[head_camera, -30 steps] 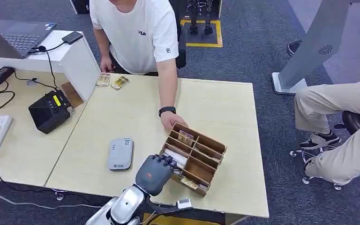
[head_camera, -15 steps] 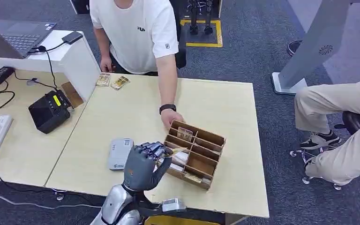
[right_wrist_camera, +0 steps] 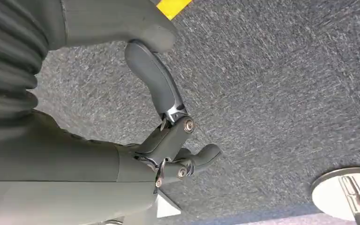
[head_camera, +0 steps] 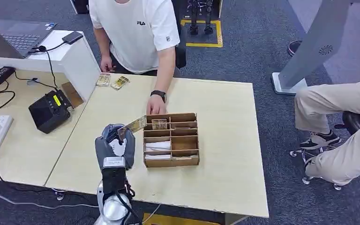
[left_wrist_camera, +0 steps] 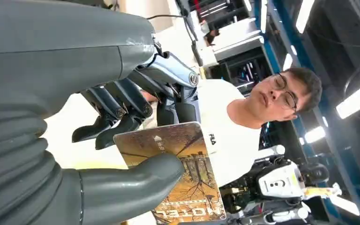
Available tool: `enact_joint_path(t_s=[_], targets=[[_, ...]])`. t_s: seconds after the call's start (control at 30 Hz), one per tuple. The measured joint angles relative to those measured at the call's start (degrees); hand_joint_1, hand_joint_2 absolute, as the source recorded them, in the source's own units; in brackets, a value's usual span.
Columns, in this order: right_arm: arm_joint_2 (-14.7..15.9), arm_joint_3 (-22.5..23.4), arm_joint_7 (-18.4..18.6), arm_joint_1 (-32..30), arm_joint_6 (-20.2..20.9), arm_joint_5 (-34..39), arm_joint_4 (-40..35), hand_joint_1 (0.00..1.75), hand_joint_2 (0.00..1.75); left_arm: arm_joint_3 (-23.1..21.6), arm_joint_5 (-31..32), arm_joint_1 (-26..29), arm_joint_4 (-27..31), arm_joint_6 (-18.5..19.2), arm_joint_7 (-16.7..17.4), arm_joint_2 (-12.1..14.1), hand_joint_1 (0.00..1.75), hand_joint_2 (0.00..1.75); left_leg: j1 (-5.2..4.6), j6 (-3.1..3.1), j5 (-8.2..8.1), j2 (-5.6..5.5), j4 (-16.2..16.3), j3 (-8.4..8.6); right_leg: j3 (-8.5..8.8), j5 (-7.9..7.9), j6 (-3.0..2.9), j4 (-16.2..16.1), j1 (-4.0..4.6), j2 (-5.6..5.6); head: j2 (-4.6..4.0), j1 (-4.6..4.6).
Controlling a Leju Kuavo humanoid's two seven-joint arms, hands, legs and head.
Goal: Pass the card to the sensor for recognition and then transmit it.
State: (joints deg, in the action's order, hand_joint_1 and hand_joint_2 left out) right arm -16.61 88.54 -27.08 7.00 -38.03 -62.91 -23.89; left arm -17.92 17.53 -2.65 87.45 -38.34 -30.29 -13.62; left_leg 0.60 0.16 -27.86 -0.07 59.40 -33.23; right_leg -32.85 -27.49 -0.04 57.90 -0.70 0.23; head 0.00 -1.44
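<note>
Now the left hand [head_camera: 115, 145] pinches the card [head_camera: 133, 125] beside the wooden organizer [head_camera: 171, 139], well above the surface; that shallow thumb pinch could let it slip before reaching the sensor.

"FILA" on shirt [head_camera: 136, 28], "HOTEL" on card [left_wrist_camera: 183, 173]

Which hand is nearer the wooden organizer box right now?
Left. The left hand holds the card above the table, just beside the wooden organizer box. The right hand hangs over grey carpet, away from the table.
</note>
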Motion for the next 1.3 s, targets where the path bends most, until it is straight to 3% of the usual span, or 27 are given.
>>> enact_joint_path(t_s=[0.17, 0.3, 0.4, 0.5, 0.9, 0.93, 1.1, 1.3], targets=[[0.0, 0.0, 0.0, 0.0, 0.0, -0.5, -0.2, 0.00, 1.75, 0.2, -1.6, -1.5, -0.1, 0.5, 0.6, 0.0, 1.75, 1.75, -0.03, 0.01, 0.00, 0.01, 0.0, 0.01, 0.00, 0.00, 0.00, 0.0, -0.01, 0.01, 0.00, 0.02], [0.0, 0.0, -0.2, 0.0, 0.0, -1.3, -0.2, 0.00, 1.75, 0.8, -6.6, -4.1, -1.6, 1.7, 4.5, 0.0, 1.75, 1.75, -0.04, 0.02, -0.01, 0.00, 0.0, -0.01, -0.01, 0.00, 0.00, 0.0, -0.01, 0.00, 0.00, 0.02], [0.0, 0.0, -0.2, 0.2, 0.0, -3.3, -0.2, 0.00, 1.75, 2.3, -9.5, -9.4, -6.8, 1.7, 7.8, 0.6, 1.75, 1.75, -0.02, 0.02, 0.03, -0.02, 0.0, -0.01, 0.00, 0.02, 0.00, 0.0, -0.01, -0.03, 0.00, 0.02], [0.0, 0.0, -0.2, 0.4, 0.0, -4.5, -0.1, 0.00, 1.75, 4.2, -10.3, -13.8, -12.6, 1.2, 8.7, 1.4, 1.75, 1.75, 0.00, -0.05, 0.12, -0.01, 0.0, 0.01, 0.00, 0.08, -0.06, 0.0, -0.01, -0.01, 0.00, 0.02], [0.1, 0.0, 0.4, 0.8, 0.0, -6.8, 0.6, 0.00, 1.75, 6.4, -6.7, -22.1, -28.8, -0.3, 12.3, 3.3, 1.75, 1.75, -0.01, -0.06, 0.12, -0.01, 0.0, -0.01, -0.02, 0.08, -0.06, 0.0, 0.00, -0.01, 0.00, 0.02], [0.1, 0.0, 0.4, 0.9, 0.0, -6.8, 0.7, 0.00, 1.75, 6.4, -6.4, -22.7, -30.2, -0.1, 12.7, 3.4, 0.05, 1.75, -0.01, -0.06, 0.12, -0.01, 0.0, -0.01, -0.02, 0.08, -0.06, 0.0, 0.00, 0.00, 0.00, 0.00], [0.1, 0.0, 0.3, 0.9, 0.0, -6.3, 0.9, 0.00, 1.75, 6.4, -6.0, -23.3, -33.4, 0.8, 11.7, 3.5, 0.00, 1.75, -0.01, -0.06, 0.12, -0.01, 0.0, -0.01, -0.02, 0.08, -0.06, 0.0, -0.01, 0.01, 0.00, 0.02], [0.1, 0.0, 0.2, 0.9, 0.0, -4.4, 0.9, 0.00, 1.75, 6.4, -8.9, -21.4, -31.1, 1.7, 8.2, 3.1, 0.00, 1.75, -0.01, -0.05, 0.10, 0.00, 0.0, -0.03, -0.04, 0.07, -0.05, 0.0, -0.01, 0.03, 0.00, 0.00]])
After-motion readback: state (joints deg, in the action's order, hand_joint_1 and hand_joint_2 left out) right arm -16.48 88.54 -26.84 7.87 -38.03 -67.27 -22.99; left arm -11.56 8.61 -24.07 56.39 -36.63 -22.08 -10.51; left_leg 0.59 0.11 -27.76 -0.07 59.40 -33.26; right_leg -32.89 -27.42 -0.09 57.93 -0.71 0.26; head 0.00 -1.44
